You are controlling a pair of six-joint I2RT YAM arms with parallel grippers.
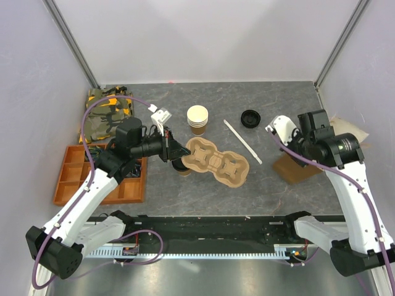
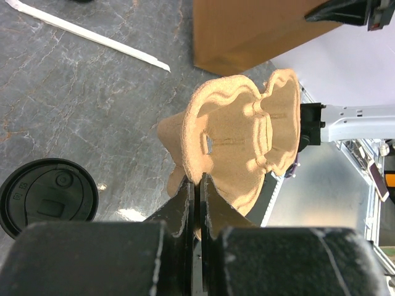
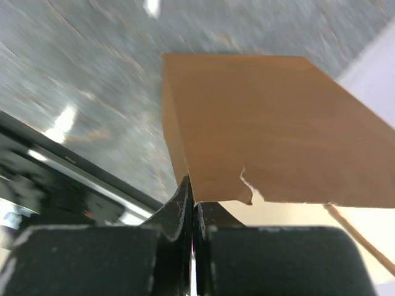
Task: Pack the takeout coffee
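The takeout coffee, a small brown cup with a black lid [image 1: 182, 168], stands on the table, partly hidden under the near left end of a tan pulp cup carrier [image 1: 217, 161]. Its lid shows at the lower left of the left wrist view [image 2: 48, 197]. My left gripper [image 1: 174, 151] is shut on the rim of the carrier [image 2: 237, 132] and holds it up above the table. My right gripper [image 1: 291, 155] is shut on the top edge of a brown paper bag [image 1: 296, 169], seen close in the right wrist view [image 3: 271, 123] with the jaws pinched together [image 3: 192, 188].
A stack of nested cream-rimmed cups [image 1: 197, 118] stands behind the carrier. A loose black lid [image 1: 250, 118] and a white stirrer [image 1: 242, 140] lie at the back right. An orange divided tray [image 1: 71, 179] and a camouflage cloth [image 1: 108, 111] are at the left.
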